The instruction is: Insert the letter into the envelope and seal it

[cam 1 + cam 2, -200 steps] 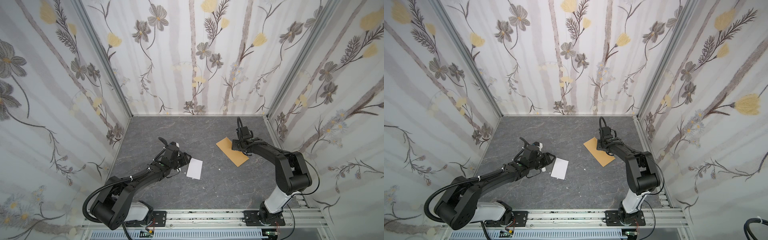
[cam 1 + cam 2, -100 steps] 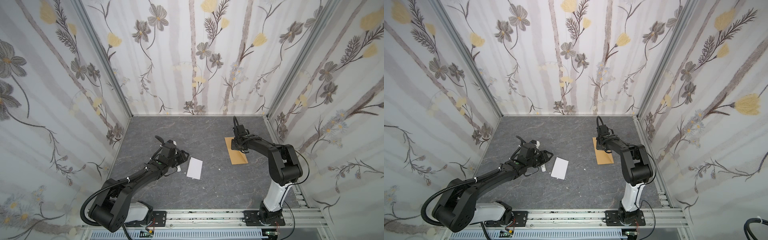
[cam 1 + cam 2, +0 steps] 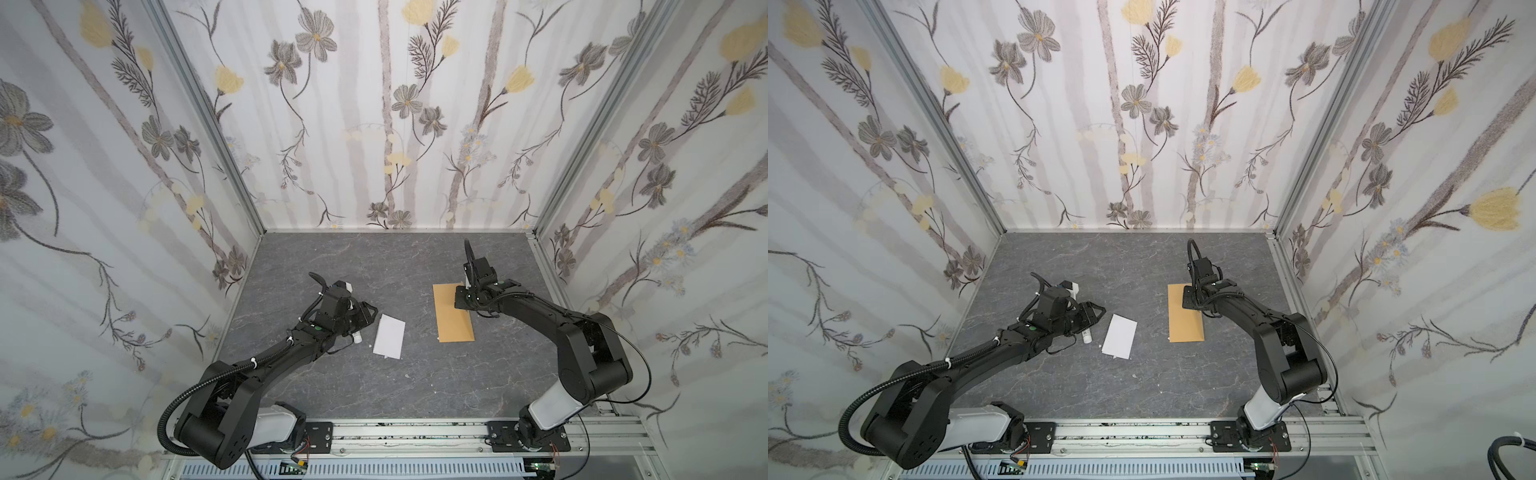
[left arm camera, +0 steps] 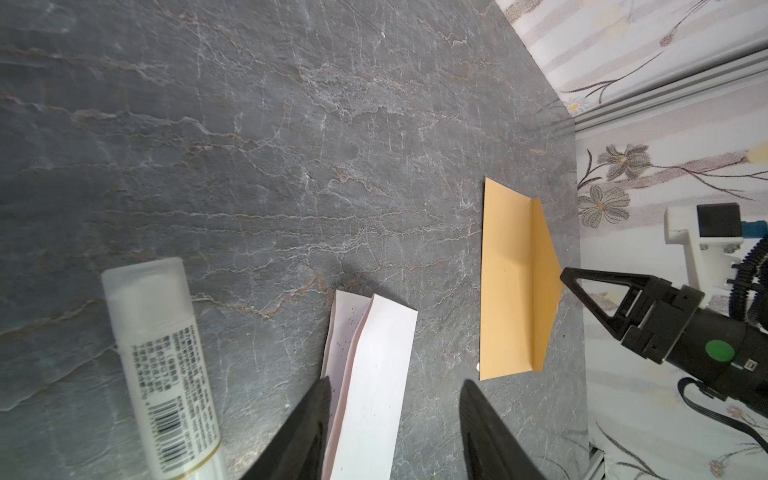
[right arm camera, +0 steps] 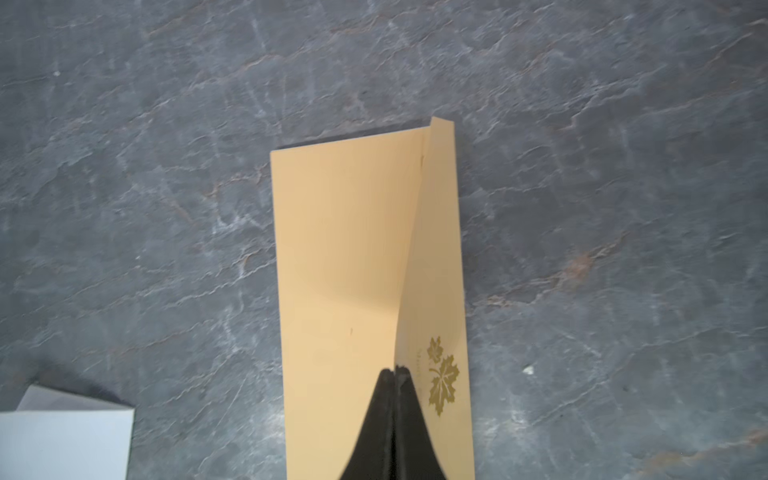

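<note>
**A:** How do we read the right arm?

**B:** We see it bent at a raised elbow, the forearm sloping down toward the far right part of the table (image 3: 332, 390), with the wrist low. The right gripper (image 3: 457, 297) has its 2 fingers (image 5: 382, 415) pressed together on the pointed tip of the flap (image 5: 436, 270) of the envelope (image 3: 453, 316). The flap stands up off the body along its crease.

**A:** And the envelope itself?

**B:** In both top views it lies flat, right of the middle, its long side running away from the arm bases. In the right wrist view we see a gold leaf print (image 5: 442, 376) on the raised flap, just beside the fingers.

**A:** The left arm?

**B:** It is bent at a raised elbow out to the left, the forearm sloping down toward the middle, wrist close over the table. The left gripper (image 3: 369, 311) has its jaws apart and holds nothing. In the left wrist view its 2 fingertips (image 4: 307, 415) frame the near end of the letter (image 4: 374, 374). We cannot tell whether they touch it.

**A:** Where do we place the letter?

**B:** It is on the table between the 2 grippers, folded, white side up, outside the envelope and apart from it. A white tube (image 4: 162, 365) lies near it, beside the left gripper, on the side away from the envelope.
</note>
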Available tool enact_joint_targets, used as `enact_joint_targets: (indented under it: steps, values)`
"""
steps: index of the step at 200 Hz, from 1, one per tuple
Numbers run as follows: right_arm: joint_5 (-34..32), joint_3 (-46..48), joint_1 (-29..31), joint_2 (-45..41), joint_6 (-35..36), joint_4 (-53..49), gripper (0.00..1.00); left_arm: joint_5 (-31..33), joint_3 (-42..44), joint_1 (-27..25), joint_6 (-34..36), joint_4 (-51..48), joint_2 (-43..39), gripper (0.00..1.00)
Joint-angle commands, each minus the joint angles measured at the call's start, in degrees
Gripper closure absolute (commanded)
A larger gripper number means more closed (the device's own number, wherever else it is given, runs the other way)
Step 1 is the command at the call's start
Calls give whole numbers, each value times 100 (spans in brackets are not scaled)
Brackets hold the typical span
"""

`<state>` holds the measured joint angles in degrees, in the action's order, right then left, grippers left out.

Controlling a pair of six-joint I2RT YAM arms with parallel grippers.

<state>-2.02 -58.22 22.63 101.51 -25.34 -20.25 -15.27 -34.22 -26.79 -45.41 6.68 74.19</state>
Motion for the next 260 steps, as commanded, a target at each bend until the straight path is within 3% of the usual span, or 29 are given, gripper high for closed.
enact_joint_targets:
  steps: [1, 58, 115, 211, 215, 224, 237, 260]
  values:
    - [317, 224, 209, -171, -467, 297, 100, 3, 71, 7, 10, 44, -77, 49]
    - [413, 907, 729, -528, -1018, 561, 100, -64, 222, -3, -30, 84, -50, 48]
    - [741, 1462, 878, -933, -1522, 1036, 100, -262, 163, -152, 67, 191, 293, 40]
    - [875, 1462, 1138, -912, -1731, 1243, 100, -389, 123, -160, 63, 807, 806, 46]
    - [893, 1462, 1141, -916, -1729, 1253, 94, -398, 108, -160, 89, 817, 836, 46]
    - [895, 1462, 1138, -944, -1736, 1234, 69, -431, 51, -160, 156, 831, 878, 46]
    - [894, 1461, 1142, -975, -1737, 1232, 52, -458, -41, -165, 261, 844, 965, 46]
    - [897, 1446, 1137, -1203, -1712, 1207, 48, -527, -227, -162, 416, 844, 1158, 46]
